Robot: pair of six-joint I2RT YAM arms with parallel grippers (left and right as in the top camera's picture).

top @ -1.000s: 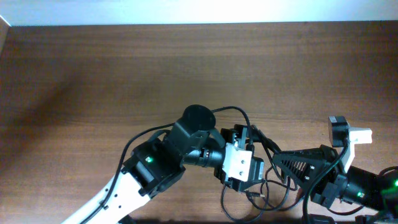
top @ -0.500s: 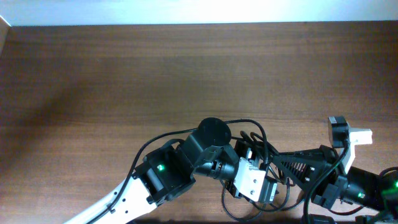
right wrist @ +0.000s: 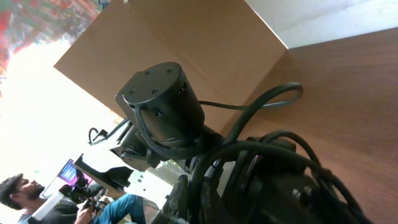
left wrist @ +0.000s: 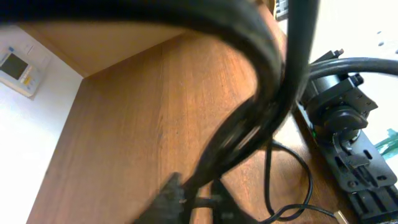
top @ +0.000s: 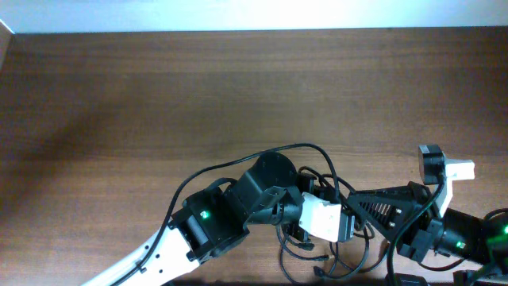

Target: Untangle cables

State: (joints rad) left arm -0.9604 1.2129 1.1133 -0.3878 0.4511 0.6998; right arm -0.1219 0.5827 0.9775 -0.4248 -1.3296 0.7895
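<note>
- the left gripper (top: 343, 229) sat at the near middle of the table (top: 159, 103), buried in the cords. its jaws were hidden from overhead and blurred in its own wrist view, but they showed there as nearly shut; whether they were moving could not be told.
- the cables (top: 333, 253) lay in a loose knot of loops between and beneath the two grippers, close to the near edge. some strands crossed directly in front of the left wrist camera (left wrist: 249, 118).
- handling, as judged: light, limp and thin, likely to slide through a loose pinch and to drag neighbouring loops. best taken on a single free strand near a plug end, not in the bundle.
- the right gripper (top: 355, 205) pointed left into the knot with its jaws pressed together. whether a cord was caught between them was not visible.
- room: bare table opened to the left and far side. the near edge was close, and the two arms crowded each other.
</note>
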